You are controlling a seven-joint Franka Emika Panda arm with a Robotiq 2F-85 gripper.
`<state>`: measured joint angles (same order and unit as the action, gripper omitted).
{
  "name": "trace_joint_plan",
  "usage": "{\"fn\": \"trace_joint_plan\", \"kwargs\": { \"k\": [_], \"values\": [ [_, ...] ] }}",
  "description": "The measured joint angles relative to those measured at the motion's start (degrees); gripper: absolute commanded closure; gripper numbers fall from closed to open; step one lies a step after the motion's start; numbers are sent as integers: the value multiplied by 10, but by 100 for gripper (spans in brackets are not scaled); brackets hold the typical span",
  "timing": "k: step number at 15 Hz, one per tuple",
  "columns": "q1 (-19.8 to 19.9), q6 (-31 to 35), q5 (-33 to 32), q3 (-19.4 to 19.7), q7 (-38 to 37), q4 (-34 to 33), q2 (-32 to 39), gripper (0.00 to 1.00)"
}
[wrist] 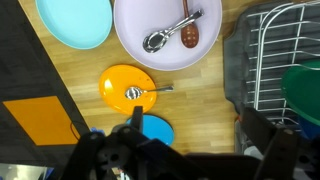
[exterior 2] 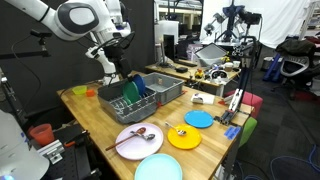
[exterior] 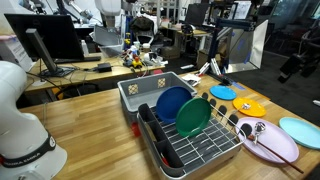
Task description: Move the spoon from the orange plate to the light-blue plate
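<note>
The light-blue plate [wrist: 75, 22] is lying empty at the upper left of the wrist view. Right of it and lower, the orange plate [wrist: 115, 80] is carrying the spoon [wrist: 143, 92], its bowl near the plate's middle and its handle reaching right, over the rim. Further right the pink plate [wrist: 135, 30] is holding two other spoons [wrist: 188, 34], and the dish rack [wrist: 275, 60] is closing off the edge. The tool [wrist: 188, 158] is hanging above all this, well apart from the spoon — its fingers are looking spread and empty, though blurred.

The reach is the step in hand, I am judging: it is calling for centring over the handle, turning the fingers across it and pinching where it is overhanging, since a slim spoon is likely sliding easily on smooth plastic.

The wooden bench [exterior: 90, 105] is looking flat and plain-grained — behind it a monitor [exterior: 45, 40] is standing on a desk [exterior: 80, 72].
</note>
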<state>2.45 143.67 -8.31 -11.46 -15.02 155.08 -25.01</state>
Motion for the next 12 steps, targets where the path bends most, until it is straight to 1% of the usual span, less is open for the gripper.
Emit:
{"fn": "trace_joint_plan", "kwargs": {
  "k": [6, 12],
  "values": [
    [13, 9, -1, 24, -19, -27, 92, 0],
    [8, 8, -1, 25, -19, -27, 86, 0]
  ]
}}
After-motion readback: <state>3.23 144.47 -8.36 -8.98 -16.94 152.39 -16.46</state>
